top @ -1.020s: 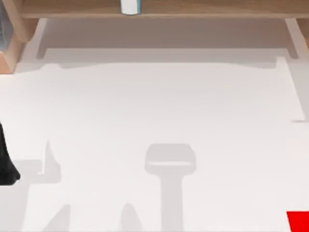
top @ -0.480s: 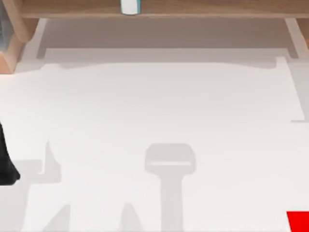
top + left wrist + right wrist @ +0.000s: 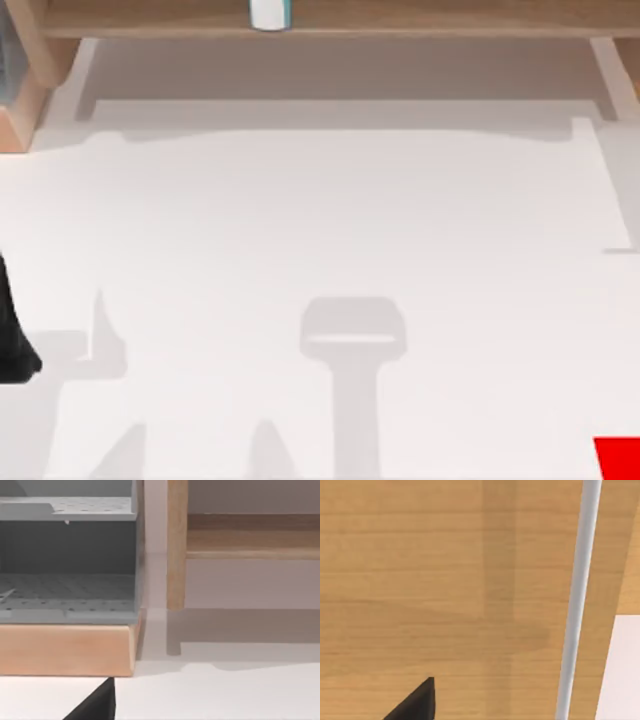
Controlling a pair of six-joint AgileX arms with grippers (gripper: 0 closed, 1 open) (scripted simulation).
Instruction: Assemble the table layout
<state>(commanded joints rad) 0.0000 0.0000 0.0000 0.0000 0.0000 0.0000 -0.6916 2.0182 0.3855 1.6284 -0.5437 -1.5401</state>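
Broad, flat, matte white table [image 3: 320, 220] spans nearly all of the top view, carrying soft grey shadows of the arms. Along its far edge runs a light wooden shelf frame [image 3: 400, 18], whose upright post [image 3: 177, 545] ends above the white surface in the left wrist view. Beside that post sits a grey perforated metal rack [image 3: 67, 560] on a light wooden base block [image 3: 65, 649]. A wood-grain panel [image 3: 440, 580] crossed by a thin pale grey rod [image 3: 577, 600] faces the right wrist camera. At the top view's left edge a black part of the left arm [image 3: 12, 340] is visible; whether either gripper is open or closed cannot be told. A small white cylindrical container [image 3: 268, 14] stands on the shelf frame. A red shape [image 3: 620, 458] occupies the near right corner.
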